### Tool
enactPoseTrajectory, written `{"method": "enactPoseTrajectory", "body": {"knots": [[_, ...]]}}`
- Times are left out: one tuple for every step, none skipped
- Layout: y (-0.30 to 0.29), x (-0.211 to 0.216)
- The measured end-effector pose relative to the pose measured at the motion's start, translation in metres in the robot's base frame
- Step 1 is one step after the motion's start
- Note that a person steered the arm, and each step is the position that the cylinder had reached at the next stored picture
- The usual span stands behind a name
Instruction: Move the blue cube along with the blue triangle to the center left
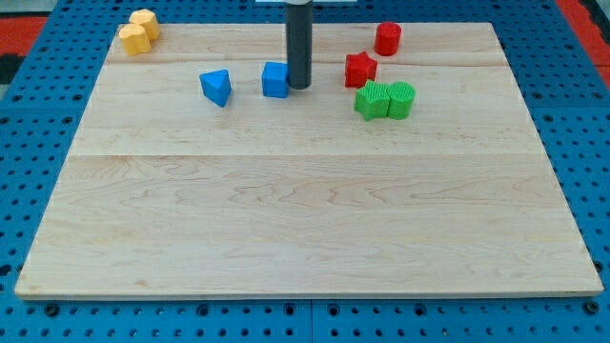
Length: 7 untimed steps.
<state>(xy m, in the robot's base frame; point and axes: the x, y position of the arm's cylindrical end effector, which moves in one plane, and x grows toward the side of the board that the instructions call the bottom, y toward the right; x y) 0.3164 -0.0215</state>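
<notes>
Now my tip [299, 86] touches the blue cube [275, 80] on its right; the blue triangle [216, 87] sits farther left, apart.

Lab: blue pegboard [29, 171] under wooden board [305, 219]

my tip [299, 86] sits at the cube's [275, 80] right side — seemingly touching; the triangle [216, 87] lies further left.

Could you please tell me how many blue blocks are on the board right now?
2: the blue triangle at upper left, and the blue cube to its right, touching my tip. None seem hidden.
</notes>
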Motion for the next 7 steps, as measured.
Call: {"method": "enactPoseTrajectory", "body": {"knots": [[-0.023, 0.0], [-0.029, 0.0], [-0.029, 0.0], [-0.023, -0.006], [-0.013, -0.016], [-0.016, -0.018], [-0.033, -0.018]]}}
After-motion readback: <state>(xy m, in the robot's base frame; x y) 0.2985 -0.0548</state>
